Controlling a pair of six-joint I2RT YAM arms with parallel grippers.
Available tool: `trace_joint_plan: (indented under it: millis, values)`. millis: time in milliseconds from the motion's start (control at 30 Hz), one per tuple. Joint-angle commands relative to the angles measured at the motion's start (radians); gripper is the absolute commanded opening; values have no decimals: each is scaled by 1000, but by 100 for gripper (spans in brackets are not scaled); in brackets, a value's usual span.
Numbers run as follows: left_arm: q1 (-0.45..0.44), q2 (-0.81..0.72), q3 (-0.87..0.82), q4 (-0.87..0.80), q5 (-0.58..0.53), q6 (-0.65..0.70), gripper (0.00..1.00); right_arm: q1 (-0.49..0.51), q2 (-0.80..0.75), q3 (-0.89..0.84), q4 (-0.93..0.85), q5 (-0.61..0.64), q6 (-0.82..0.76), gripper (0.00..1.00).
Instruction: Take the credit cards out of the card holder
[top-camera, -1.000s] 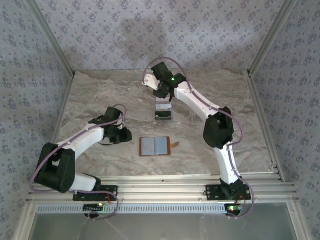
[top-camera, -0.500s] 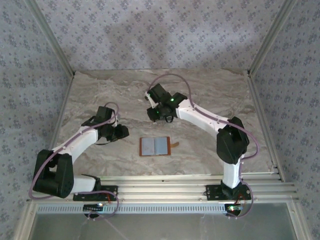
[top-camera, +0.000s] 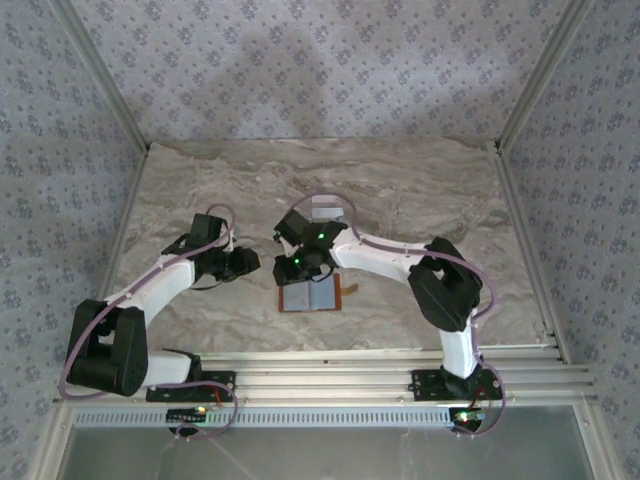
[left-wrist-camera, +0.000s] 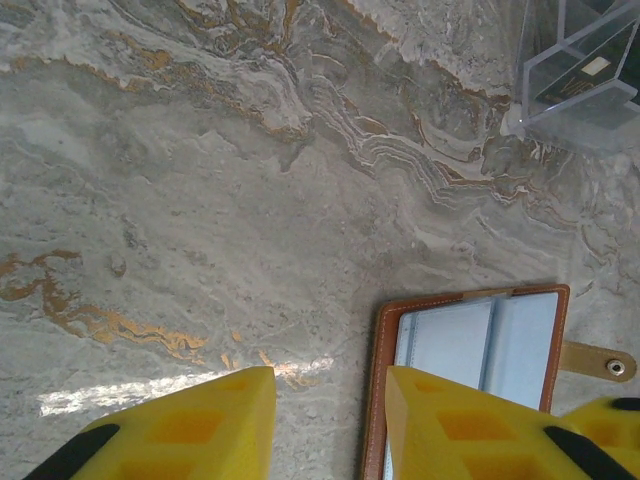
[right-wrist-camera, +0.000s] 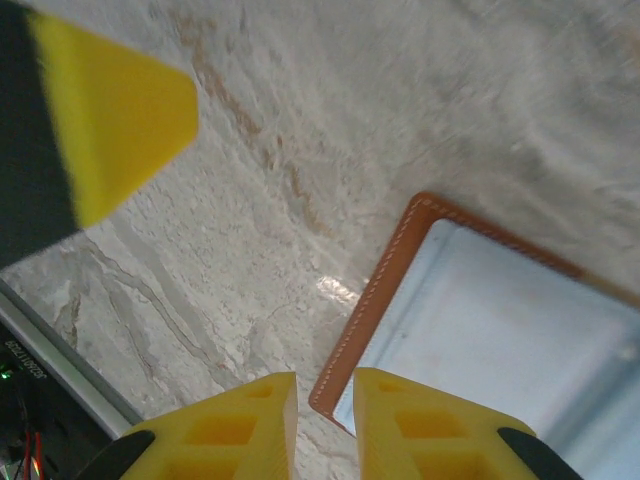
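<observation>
The card holder (top-camera: 312, 297) lies open and flat on the marble, grey-blue lining up, with its strap tab (left-wrist-camera: 601, 362) to the right. My right gripper (top-camera: 296, 268) hovers over its left edge. Its yellow fingers (right-wrist-camera: 425, 430) stand a narrow gap apart above the brown corner (right-wrist-camera: 345, 385), gripping nothing. My left gripper (left-wrist-camera: 330, 425) is open just left of the card holder (left-wrist-camera: 478, 345), low over bare marble. A dark credit card (left-wrist-camera: 583, 76) sits in the clear stand (left-wrist-camera: 560, 95). I see no card in the card holder's pockets.
The clear plastic stand (top-camera: 325, 209) is behind the right arm's wrist at mid-table. The two grippers are close together: a left finger (right-wrist-camera: 105, 110) shows in the right wrist view. The metal rail (top-camera: 330, 362) runs along the near edge.
The right arm swung from the clear stand forward and down to the card holder's left edge, its jaws narrowing. The left gripper barely moved.
</observation>
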Motion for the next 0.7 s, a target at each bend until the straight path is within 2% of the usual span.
trace_joint_plan:
  millis: [0,333,667]
  values:
    - [7,-2,-16,10,22,-2,35,21,57,37,0,-17,46,23]
    - [10,-13,-27,0,21,7,35,37,108,25,-34,33,71,25]
    - [10,5,-22,6,41,9,36,37,76,-26,-65,77,71,26]
